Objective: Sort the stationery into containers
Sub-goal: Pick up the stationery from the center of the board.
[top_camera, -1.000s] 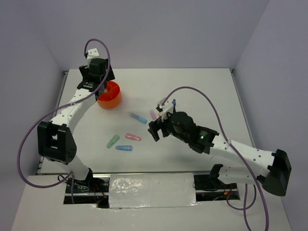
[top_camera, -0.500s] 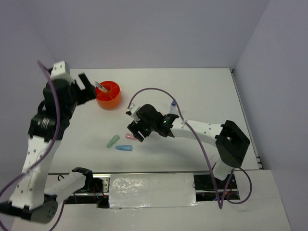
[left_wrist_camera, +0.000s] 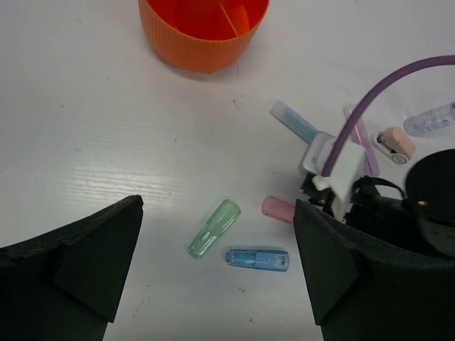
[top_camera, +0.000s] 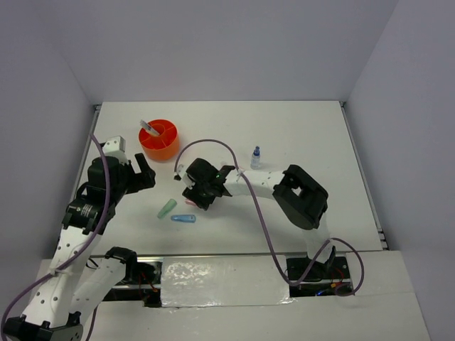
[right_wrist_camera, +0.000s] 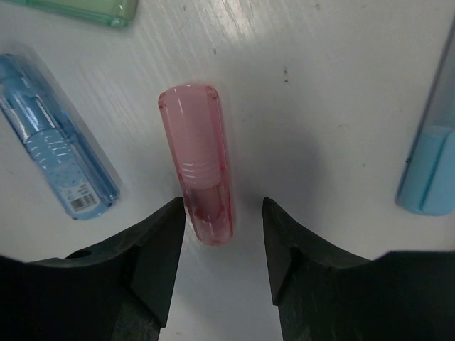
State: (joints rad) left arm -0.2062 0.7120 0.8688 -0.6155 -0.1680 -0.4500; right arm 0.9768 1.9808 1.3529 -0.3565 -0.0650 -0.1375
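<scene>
Pink marker (right_wrist_camera: 202,185): flat on white table (top_camera: 298,128), now between the fingers of right gripper (right_wrist_camera: 224,220); a second ago lay apart from it, gripper then off to the right near the bottle.

Jaws of right gripper: lowered over the marker's near end, narrower than a second ago, not yet pinching. One pad against the marker's side, the other apart, bare table between.

Position of left gripper (top_camera: 147,172): drawn back from orange organizer (top_camera: 170,148) since a second ago. Hovers over the table's left side, jaws spread wide, nothing held.

Materials and shapes:
- pink marker: translucent plastic, rounded tip, ribbed band midway.
- green marker (left_wrist_camera: 215,228): pale, translucent, stepped barrel.
- blue marker (left_wrist_camera: 257,258): clear blue, printed label; just beside the green, near the pink.
- light-blue marker (left_wrist_camera: 293,121): opaque, flat-ended, beyond right gripper.
- orange organizer: round, finely ribbed wall, inner dividers; one thin pen (top_camera: 148,127) leaning inside.
- bottle (top_camera: 255,158): small, clear, blue cap, upright.
- eraser block (left_wrist_camera: 394,142): peach-pink, rounded corners; thin pink pen (left_wrist_camera: 368,158) just beside.
</scene>
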